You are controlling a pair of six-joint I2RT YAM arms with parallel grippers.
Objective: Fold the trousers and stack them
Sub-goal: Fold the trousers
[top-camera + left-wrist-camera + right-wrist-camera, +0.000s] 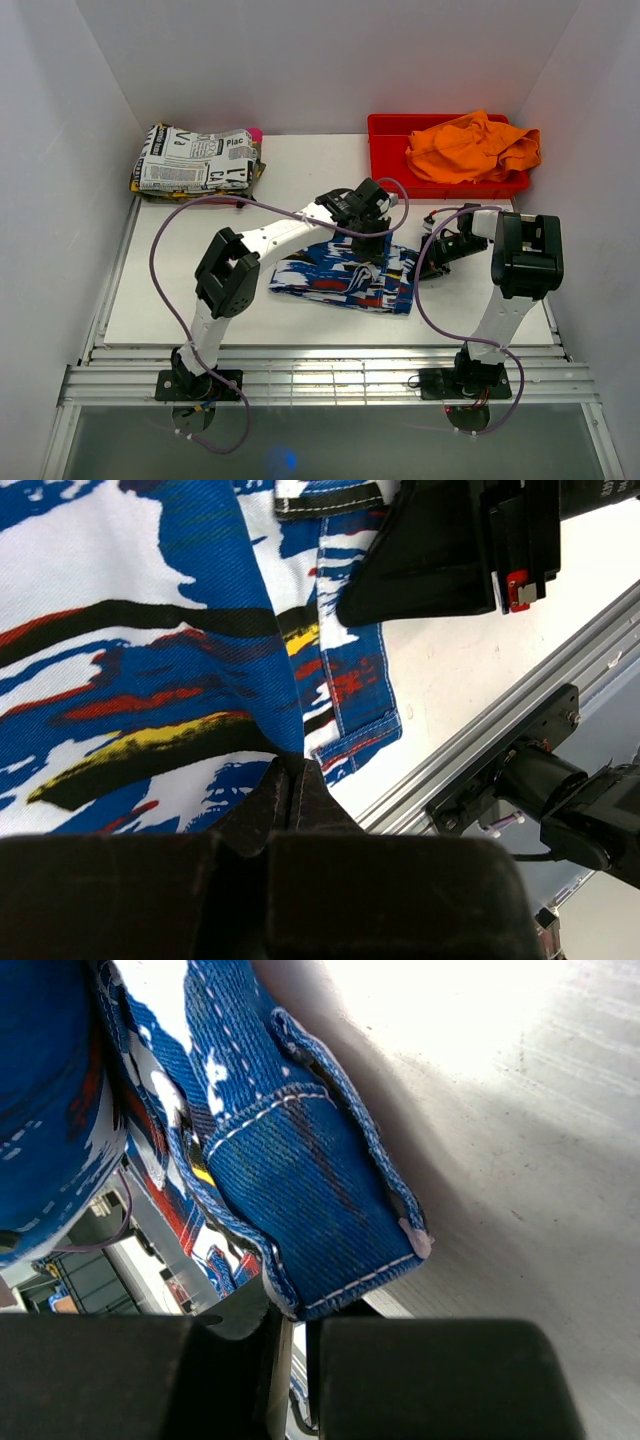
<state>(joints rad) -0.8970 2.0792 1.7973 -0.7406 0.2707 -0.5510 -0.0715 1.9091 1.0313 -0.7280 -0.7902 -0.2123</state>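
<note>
Trousers (345,275) lie centre; folded cloth (195,160) back left, bin (450,188) (loose cloth (475,148) inside) back right.

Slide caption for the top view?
Left gripper and right gripper pinch the trousers; orange cloth lies in the red bin.

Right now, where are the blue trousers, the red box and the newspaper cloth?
trousers (340,280): top view, middle of the blue cloth.
red box (440,188): top view, its front wall.
newspaper cloth (195,160): top view, middle of the bundle.
</note>
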